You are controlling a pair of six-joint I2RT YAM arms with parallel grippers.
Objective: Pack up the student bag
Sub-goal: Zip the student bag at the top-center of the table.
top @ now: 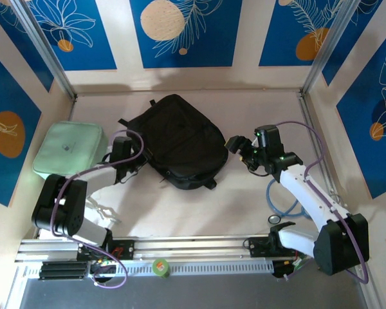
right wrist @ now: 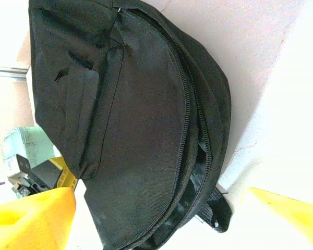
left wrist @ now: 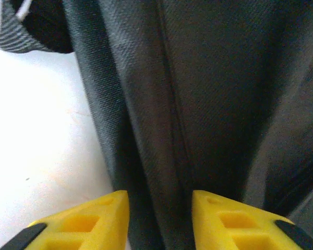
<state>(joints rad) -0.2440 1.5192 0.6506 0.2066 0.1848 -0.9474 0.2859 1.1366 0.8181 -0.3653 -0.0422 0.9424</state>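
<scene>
On the pale surface (top: 199, 212), from above, we see the large black soft fabric backpack (top: 180, 145) flat between both arms. Left wrist: the left claw (left wrist: 160, 219) narrowly straddles a fabric fold (left wrist: 156, 130), perhaps to lift it; grip unclear. Right wrist: the right claw (right wrist: 159, 191) gapes wide toward the zipper (right wrist: 190, 104).

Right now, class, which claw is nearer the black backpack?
Left. The left claw is at the left edge of the backpack, its fingers astride a fold of fabric; the right claw hovers open off its right side, not touching.
</scene>
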